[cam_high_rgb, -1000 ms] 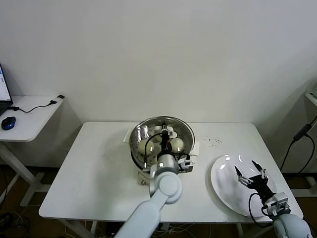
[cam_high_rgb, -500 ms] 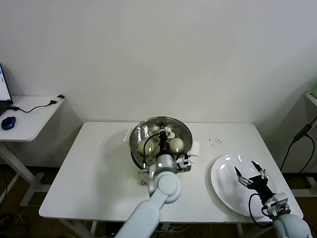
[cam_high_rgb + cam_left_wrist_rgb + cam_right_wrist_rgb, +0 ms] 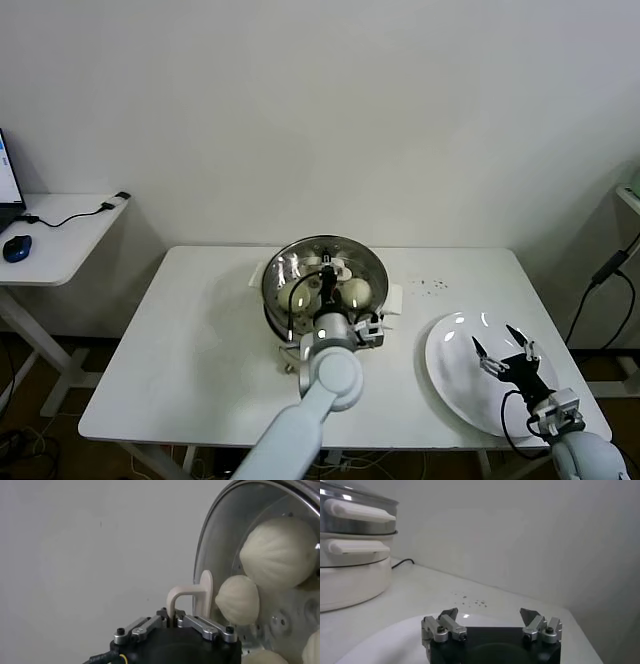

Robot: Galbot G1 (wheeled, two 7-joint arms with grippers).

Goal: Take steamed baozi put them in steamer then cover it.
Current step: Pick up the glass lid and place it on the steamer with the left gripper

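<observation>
The steel steamer (image 3: pixel 278 312) stands on its white base at the table's middle. Inside it lie the cream-white baozi (image 3: pixel 357 291), seen through a round glass lid (image 3: pixel 290 262) that sits over the pot. In the left wrist view four baozi (image 3: pixel 280 552) show behind the glass lid (image 3: pixel 212 540). My left gripper (image 3: pixel 171 615) is shut on the lid's white arched handle (image 3: pixel 192 591), above the pot's centre (image 3: pixel 333 268). My right gripper (image 3: pixel 505 345) hangs open and empty over the white plate (image 3: pixel 450 370).
Dark crumbs (image 3: pixel 432 286) lie on the table between steamer and plate. In the right wrist view the steamer's white side handles (image 3: pixel 355 511) show far off past the plate's rim (image 3: pixel 380 642). A side desk (image 3: pixel 60 240) with a mouse and cable stands at the left.
The left gripper with the lid has shifted slightly to the left and settled lower over the steamer. The right arm has not moved.
</observation>
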